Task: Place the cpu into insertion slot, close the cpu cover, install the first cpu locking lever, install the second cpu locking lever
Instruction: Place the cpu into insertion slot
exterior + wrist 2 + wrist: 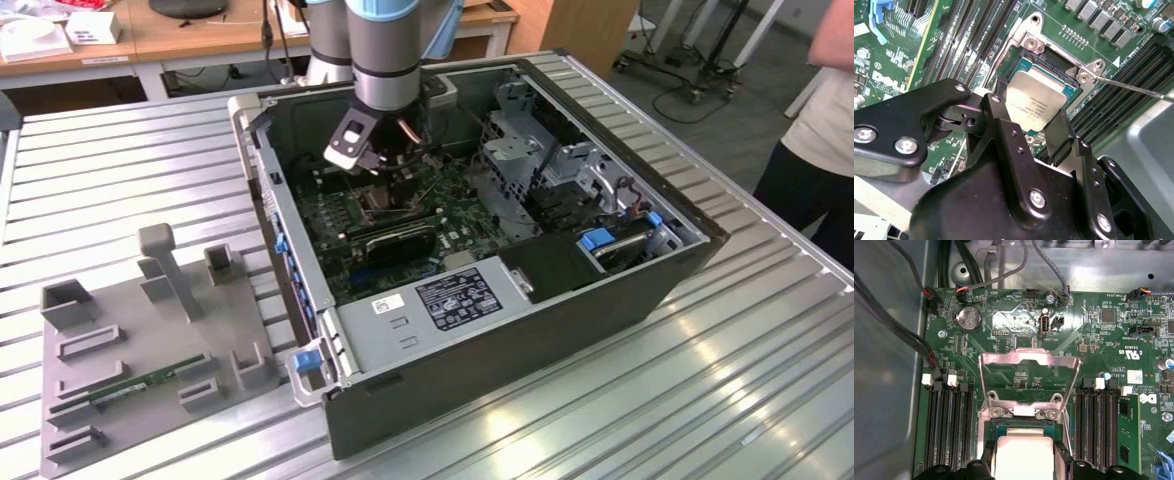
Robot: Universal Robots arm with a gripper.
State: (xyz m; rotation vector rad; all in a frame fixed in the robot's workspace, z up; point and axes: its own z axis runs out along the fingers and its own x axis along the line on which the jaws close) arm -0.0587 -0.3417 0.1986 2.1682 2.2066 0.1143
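While the black two-fingered gripper (pixel 1030 107) is lowered into the open dark-grey computer case (pixel 534 345), the small, flat, square, silvery-grey-topped cpu (pixel 1036 97) is clamped between its fingers, directly over the square, dark-centred insertion slot (pixel 1050 56). Whether the chip is fully seated cannot be told. Just beyond the fingertips, the thin silver-grey metal cpu cover (pixel 1029 358) is seen raised on its hinge.

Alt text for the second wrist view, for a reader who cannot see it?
The black two-finger gripper grips the cpu, a small square chip with a silvery-grey metal top, by two opposite edges over the square, metal-rimmed insertion slot on a green circuit board. Long black memory slots run on both sides.
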